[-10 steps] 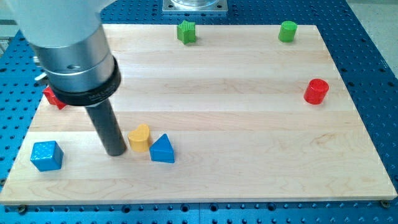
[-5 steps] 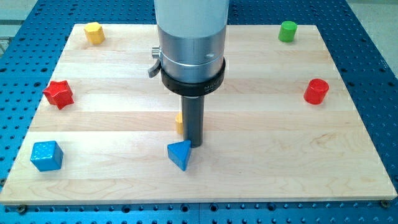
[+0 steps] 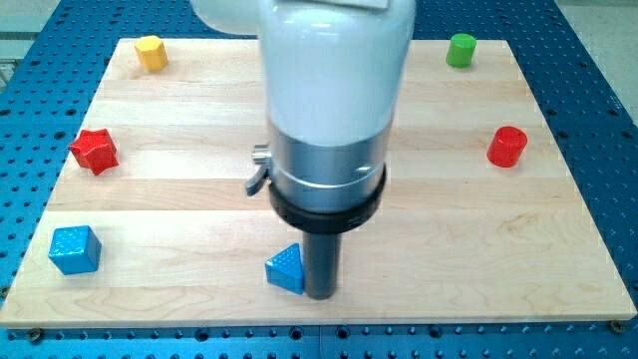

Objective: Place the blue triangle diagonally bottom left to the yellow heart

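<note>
My tip (image 3: 319,294) rests on the bench (image 3: 478,249), touching the blue triangle (image 3: 285,269) on its right; no fingers fitted; yellow heart hidden.

Blue triangle (image 3: 285,269) near board's bottom edge; yellow heart hidden.

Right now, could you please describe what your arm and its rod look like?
My arm is a wide white cylinder ending in a silver metal collar with a black ring beneath and a small grey lug on the view's left. Below hangs a straight dark rod; my tip has a plain blunt end. No cables or markings show.
</note>
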